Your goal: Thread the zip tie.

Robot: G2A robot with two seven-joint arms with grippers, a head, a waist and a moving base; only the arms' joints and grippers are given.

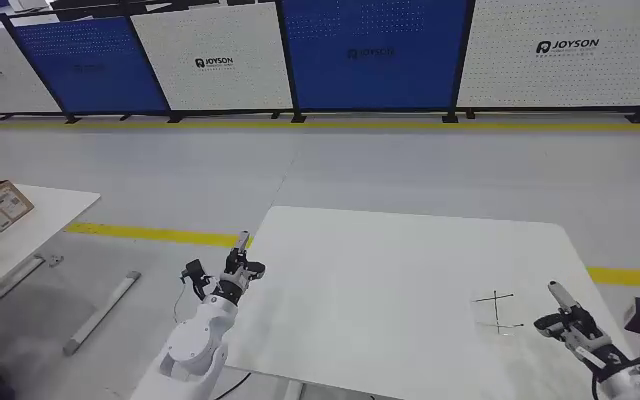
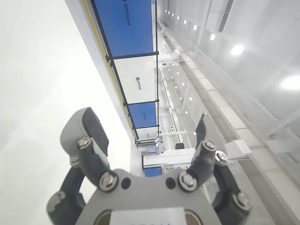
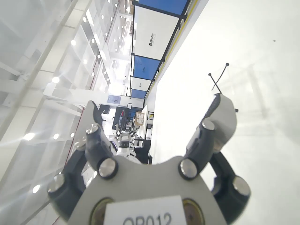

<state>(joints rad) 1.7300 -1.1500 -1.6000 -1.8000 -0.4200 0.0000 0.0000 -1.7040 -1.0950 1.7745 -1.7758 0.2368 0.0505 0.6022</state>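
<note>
Thin black zip ties [image 1: 497, 310] lie crossed on the white table [image 1: 380, 270] near its front right corner. In the right wrist view the crossed zip ties [image 3: 219, 78] sit just beyond one finger. My right gripper [image 1: 553, 306] hovers right beside them at the table's right edge; the right gripper [image 3: 155, 104] is open and holds nothing. My left gripper [image 1: 240, 250] is at the table's left edge, far from the ties. In its own wrist view the left gripper [image 2: 147, 122] is open and empty, with the table [image 2: 35, 59] off to one side.
A second white table [image 1: 45, 215] with a cardboard box [image 1: 10, 205] stands off to the left. Blue and white pegboard panels [image 1: 375, 55] line the back beyond a yellow floor stripe [image 1: 150, 234]. Bare tabletop spans the width between the two arms.
</note>
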